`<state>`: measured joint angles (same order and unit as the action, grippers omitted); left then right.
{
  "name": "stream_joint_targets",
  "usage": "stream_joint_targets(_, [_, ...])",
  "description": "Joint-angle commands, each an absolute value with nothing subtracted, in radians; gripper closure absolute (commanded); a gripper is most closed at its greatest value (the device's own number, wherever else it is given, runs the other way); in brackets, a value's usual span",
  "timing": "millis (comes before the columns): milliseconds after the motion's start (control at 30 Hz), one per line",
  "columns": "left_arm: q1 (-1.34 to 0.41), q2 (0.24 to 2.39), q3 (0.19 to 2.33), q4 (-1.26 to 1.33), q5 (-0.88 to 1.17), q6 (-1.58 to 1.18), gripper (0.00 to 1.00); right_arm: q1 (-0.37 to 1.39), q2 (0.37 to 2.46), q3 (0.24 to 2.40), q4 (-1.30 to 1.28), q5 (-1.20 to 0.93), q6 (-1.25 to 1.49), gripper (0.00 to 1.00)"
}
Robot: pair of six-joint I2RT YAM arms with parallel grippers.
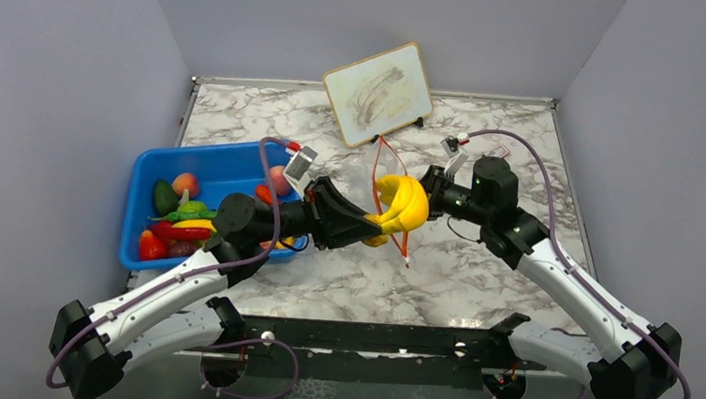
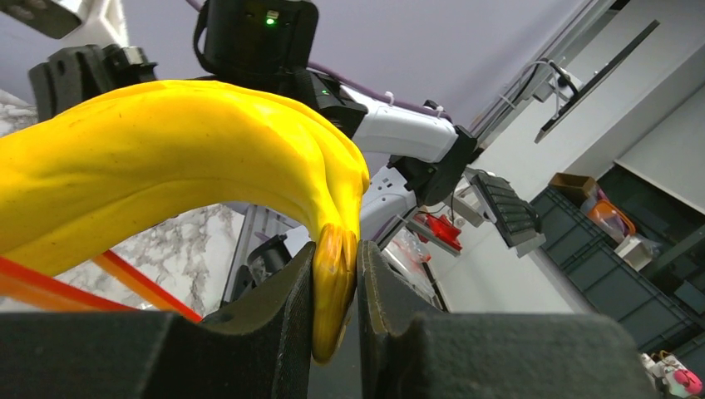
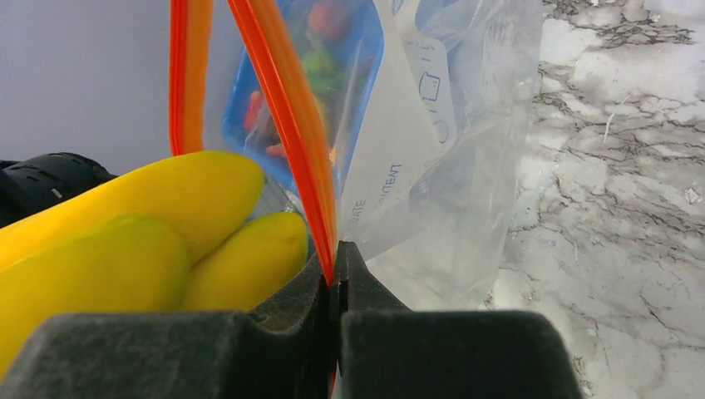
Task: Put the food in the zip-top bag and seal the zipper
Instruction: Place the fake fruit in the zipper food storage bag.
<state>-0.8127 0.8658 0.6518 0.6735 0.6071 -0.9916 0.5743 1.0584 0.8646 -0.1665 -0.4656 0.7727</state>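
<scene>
The left gripper (image 2: 335, 278) is clamped on the stem of the bananas (image 1: 403, 203), the bunch right beside the right gripper (image 3: 337, 278), which pinches the zipper (image 3: 287, 125) of the hanging zip-top bag (image 3: 449, 166). Farther left, more food (image 1: 174, 220) sits in the blue bin (image 1: 143, 194).

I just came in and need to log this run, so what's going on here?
The left gripper is clamped on the stem of the yellow toy bananas and holds them at the open mouth of the clear zip-top bag. The right gripper pinches the bag's orange-red zipper strip, which holds the mouth open. The rest of the toy food lies in the blue bin on the left. The bag is not yet sealed.
</scene>
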Motion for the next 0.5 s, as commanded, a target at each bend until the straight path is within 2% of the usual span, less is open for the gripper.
stream_joint_targets(0, [-0.800, 0.847, 0.637, 0.653, 0.553, -0.938, 1.00, 0.572, 1.017, 0.861, -0.179, -0.442, 0.741, 0.99])
stream_joint_targets(233, [-0.786, 0.812, 0.631, 0.534, 0.465, -0.891, 1.00, 0.572, 0.992, 0.871, -0.196, -0.416, 0.730, 0.99])
stream_joint_targets(467, [-0.787, 0.787, 0.661, 0.345, 0.288, -0.846, 1.00, 0.572, 0.979, 0.877, -0.198, -0.409, 0.738, 0.99])
